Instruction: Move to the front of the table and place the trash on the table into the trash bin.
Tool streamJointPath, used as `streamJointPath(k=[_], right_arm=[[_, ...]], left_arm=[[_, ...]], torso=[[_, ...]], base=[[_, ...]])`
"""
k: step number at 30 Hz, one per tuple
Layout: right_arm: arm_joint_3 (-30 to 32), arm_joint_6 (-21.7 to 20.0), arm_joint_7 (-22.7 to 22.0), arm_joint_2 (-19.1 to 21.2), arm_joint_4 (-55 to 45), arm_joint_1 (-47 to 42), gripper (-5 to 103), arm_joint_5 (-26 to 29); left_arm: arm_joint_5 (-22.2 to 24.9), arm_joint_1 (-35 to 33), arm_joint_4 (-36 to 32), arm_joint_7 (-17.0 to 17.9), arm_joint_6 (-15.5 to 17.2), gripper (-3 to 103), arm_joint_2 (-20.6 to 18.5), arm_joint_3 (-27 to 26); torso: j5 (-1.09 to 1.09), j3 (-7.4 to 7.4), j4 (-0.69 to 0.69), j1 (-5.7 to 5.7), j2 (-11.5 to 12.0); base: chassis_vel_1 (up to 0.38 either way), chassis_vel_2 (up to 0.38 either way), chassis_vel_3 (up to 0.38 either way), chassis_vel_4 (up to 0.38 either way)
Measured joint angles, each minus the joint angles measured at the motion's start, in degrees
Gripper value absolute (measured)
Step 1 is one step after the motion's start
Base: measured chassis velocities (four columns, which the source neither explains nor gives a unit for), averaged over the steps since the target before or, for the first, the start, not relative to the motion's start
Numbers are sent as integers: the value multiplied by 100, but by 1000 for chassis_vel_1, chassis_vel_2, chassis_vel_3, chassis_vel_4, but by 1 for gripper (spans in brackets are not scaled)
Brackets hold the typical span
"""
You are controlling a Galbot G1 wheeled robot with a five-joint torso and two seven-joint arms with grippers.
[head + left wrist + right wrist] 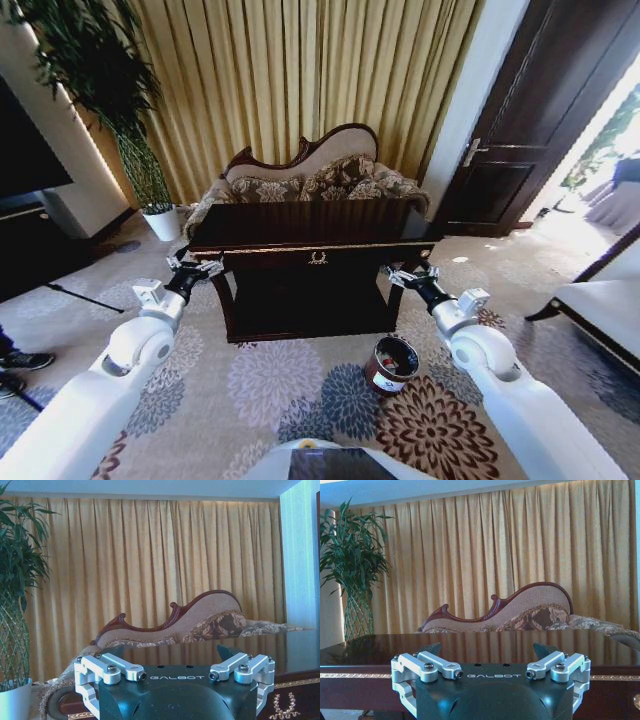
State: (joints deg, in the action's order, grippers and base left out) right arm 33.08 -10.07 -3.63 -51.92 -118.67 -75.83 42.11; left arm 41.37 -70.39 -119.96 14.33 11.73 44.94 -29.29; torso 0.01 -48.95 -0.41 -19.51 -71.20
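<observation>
The dark glossy table (pixel 315 232) with a gold ornament stands straight ahead; its top (pixel 470 647) reflects the curtains. No trash is in view on the top. The trash bin (pixel 391 365), small, round and brown with a metal rim and white label, sits on the carpet by the table's front right leg. My left gripper (pixel 196 266) hovers open by the table's front left corner, its fingers (pixel 112 650) spread wide. My right gripper (pixel 412 274) hangs open by the front right corner, above the bin, holding nothing.
A patterned chaise sofa (pixel 320 175) stands behind the table against gold curtains. A potted plant (pixel 160 215) is at the back left, a dark door (pixel 530 120) at the right, and a pale bench (pixel 600 310) at the right edge. Patterned carpet lies in front.
</observation>
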Motion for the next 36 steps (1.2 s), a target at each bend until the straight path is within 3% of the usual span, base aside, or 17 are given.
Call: streamJointPath(k=[36], right_arm=[[91, 17, 17, -70, 12, -69, 100, -29]], left_arm=[[-29, -116, -206, -21, -19, 100, 63, -17]], torso=[[0, 0, 1, 0, -1]], base=[[72, -72, -76, 74]])
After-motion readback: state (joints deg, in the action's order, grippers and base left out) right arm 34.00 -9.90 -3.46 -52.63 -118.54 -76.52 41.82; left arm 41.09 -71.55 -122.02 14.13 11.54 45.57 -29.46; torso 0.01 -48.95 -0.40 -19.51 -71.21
